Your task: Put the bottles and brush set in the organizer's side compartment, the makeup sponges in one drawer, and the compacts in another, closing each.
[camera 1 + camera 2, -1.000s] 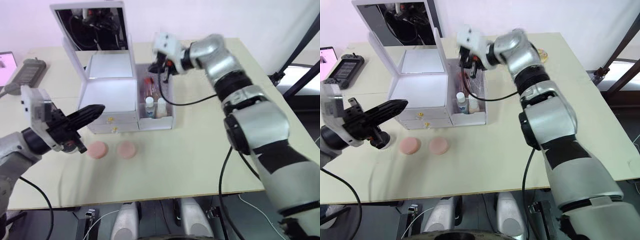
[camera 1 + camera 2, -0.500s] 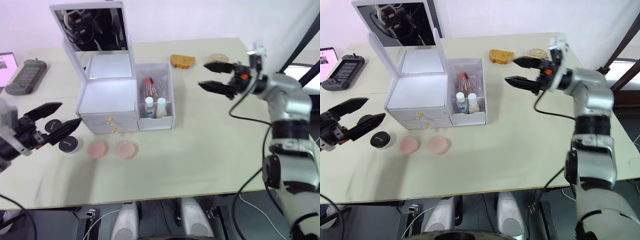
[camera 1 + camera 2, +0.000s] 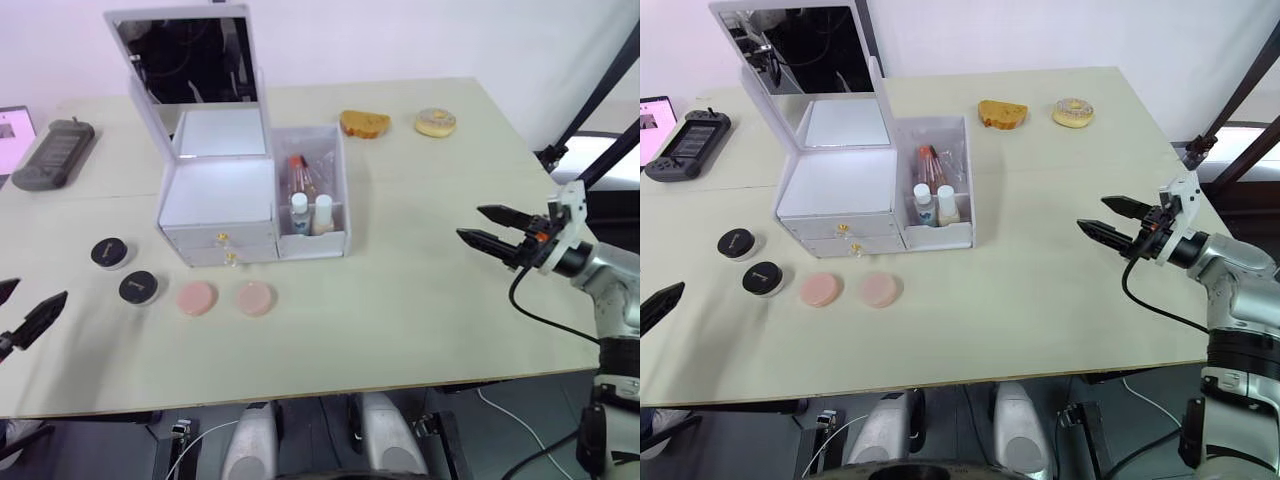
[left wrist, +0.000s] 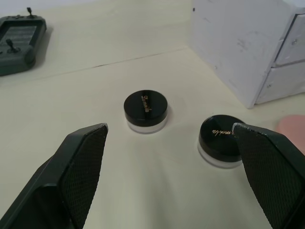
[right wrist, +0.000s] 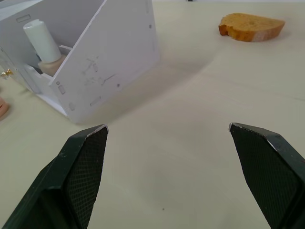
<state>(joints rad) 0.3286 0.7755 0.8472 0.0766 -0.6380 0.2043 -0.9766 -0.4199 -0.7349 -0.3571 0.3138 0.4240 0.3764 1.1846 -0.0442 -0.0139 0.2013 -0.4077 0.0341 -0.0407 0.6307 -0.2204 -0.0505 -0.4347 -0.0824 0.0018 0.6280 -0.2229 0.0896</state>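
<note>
at the lower left edge of the frame, the left gripper [image 3: 22, 316] had pulled back from the organizer front, its fingers spread apart and empty. just right of it, two black-lidded compacts [image 3: 107, 252] sat on the table [image 3: 400, 300], with two pink makeup sponges [image 3: 197, 297] lying in front of the shut drawers. in the centre, the organizer [image 3: 215, 190] stood with its mirrored lid raised, and the bottles [image 3: 299, 213] and brush set [image 3: 298, 177] now stood in its side compartment. at the right edge, the right gripper [image 3: 495, 228] had withdrawn from that compartment, released and holding nothing. the side-compartment step therefore looked done; sponges and compacts were still to be put away, likely next.
</note>
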